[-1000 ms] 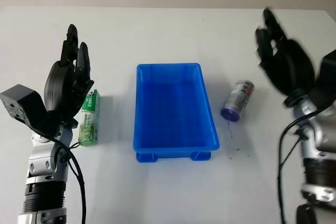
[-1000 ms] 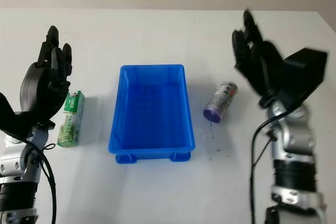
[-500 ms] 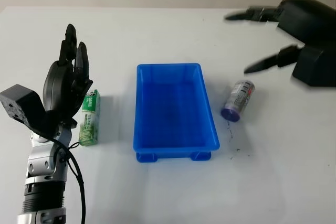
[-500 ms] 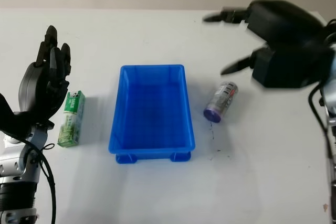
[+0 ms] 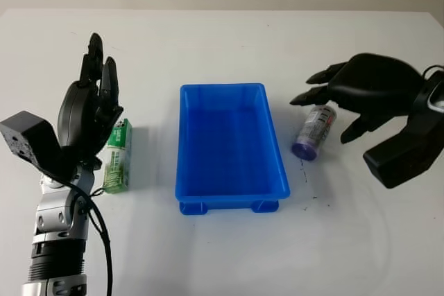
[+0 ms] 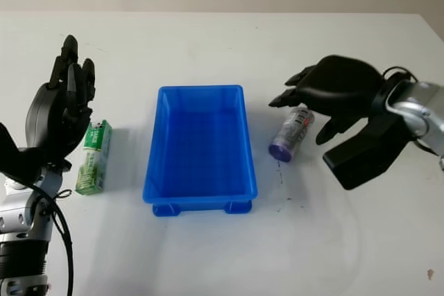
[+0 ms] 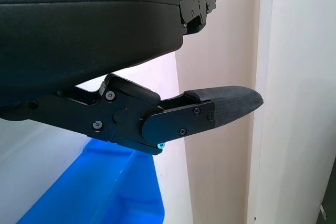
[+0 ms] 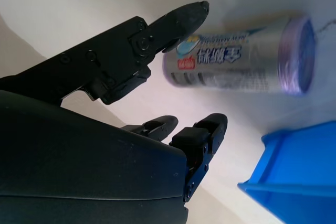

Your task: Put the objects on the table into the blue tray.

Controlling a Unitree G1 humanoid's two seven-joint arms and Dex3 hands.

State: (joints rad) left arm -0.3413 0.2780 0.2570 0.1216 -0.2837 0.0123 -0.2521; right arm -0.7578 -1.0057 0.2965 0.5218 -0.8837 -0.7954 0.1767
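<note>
A blue tray (image 5: 230, 202) stands in the middle of the white table with nothing in it. To its right lies a silver can with a purple end (image 5: 313, 134), on its side. My right hand (image 5: 326, 95) hovers open just above and behind the can, fingers reaching toward the tray; the right wrist view has the can (image 8: 236, 69) between the fingers without contact. A green and white box (image 5: 118, 155) lies left of the tray. My left hand (image 5: 94, 98) is raised upright beside the box, open and holding nothing.
The white table (image 5: 222, 254) has free room in front of and behind the tray. A few small dark specks (image 5: 309, 199) mark the surface near the can. A tray corner (image 7: 105, 192) appears in the left wrist view.
My right hand has swung down from high at the back right to just over the can. The left hand, the box, the can and the tray have stayed put.
</note>
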